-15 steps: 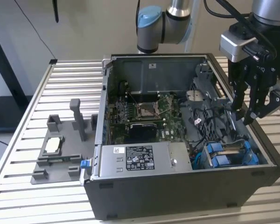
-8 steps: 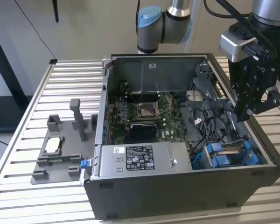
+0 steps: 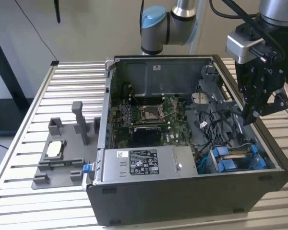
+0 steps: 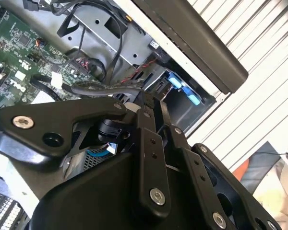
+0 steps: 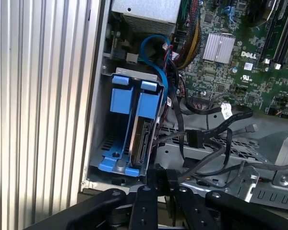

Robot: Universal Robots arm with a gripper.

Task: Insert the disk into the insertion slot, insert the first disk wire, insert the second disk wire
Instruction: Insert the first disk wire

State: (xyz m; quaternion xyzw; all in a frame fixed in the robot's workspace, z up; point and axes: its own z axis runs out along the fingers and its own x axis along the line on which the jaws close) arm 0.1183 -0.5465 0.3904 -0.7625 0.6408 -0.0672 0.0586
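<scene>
over the open computer case (image 3: 182, 201), close to its side wall on the exterior view's right, the gripper (image 3: 252, 117) hangs just above a tangle of black cables (image 5: 211, 132). its two fingers (image 5: 152, 178) look pressed together in both wrist views. one cable passes right at their tips, though whether it is pinched between them is hard to tell. the disk (image 5: 140, 140) sits down inside the slot (image 5: 97, 143) in the case's corner near the gripper, blue carrier around it. a blue cable (image 5: 156, 52) curves beside the slot. the green board (image 3: 153, 115) lies on the case floor, well apart from the disk.
</scene>
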